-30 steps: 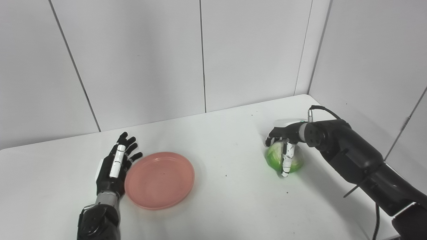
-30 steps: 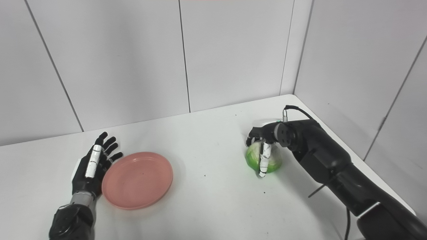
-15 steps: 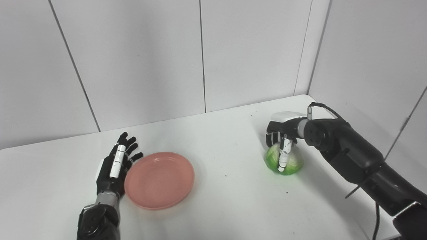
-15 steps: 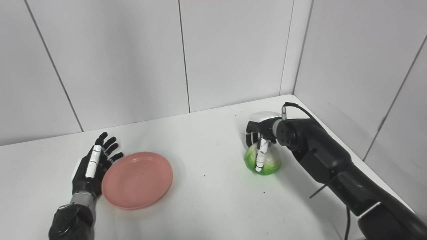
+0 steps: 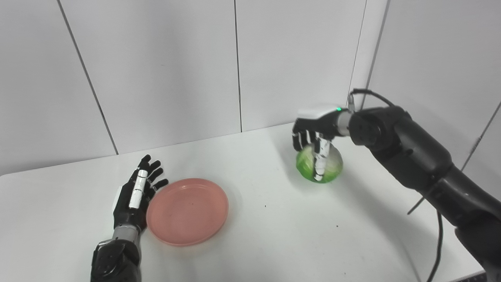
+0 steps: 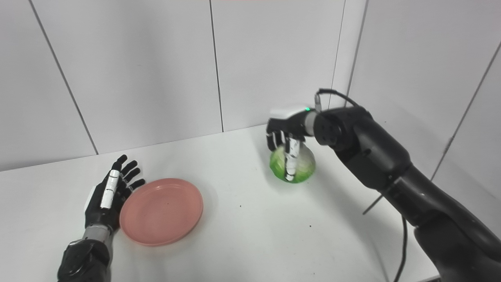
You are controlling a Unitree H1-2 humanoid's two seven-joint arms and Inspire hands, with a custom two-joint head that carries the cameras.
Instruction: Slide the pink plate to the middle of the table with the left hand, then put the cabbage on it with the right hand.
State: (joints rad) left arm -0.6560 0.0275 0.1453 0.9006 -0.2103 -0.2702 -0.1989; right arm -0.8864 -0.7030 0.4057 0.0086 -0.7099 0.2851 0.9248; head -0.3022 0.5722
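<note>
We see our right hand (image 5: 316, 135) wrapped over the round, glossy green cabbage (image 5: 320, 166), holding it clear of the smooth white table (image 5: 274, 219), above its far right part. Our left hand (image 5: 135, 194), fingers spread and holding nothing, rests touching the left rim of the shallow round pink plate (image 5: 188, 211), left of the middle. Both views agree.
</note>
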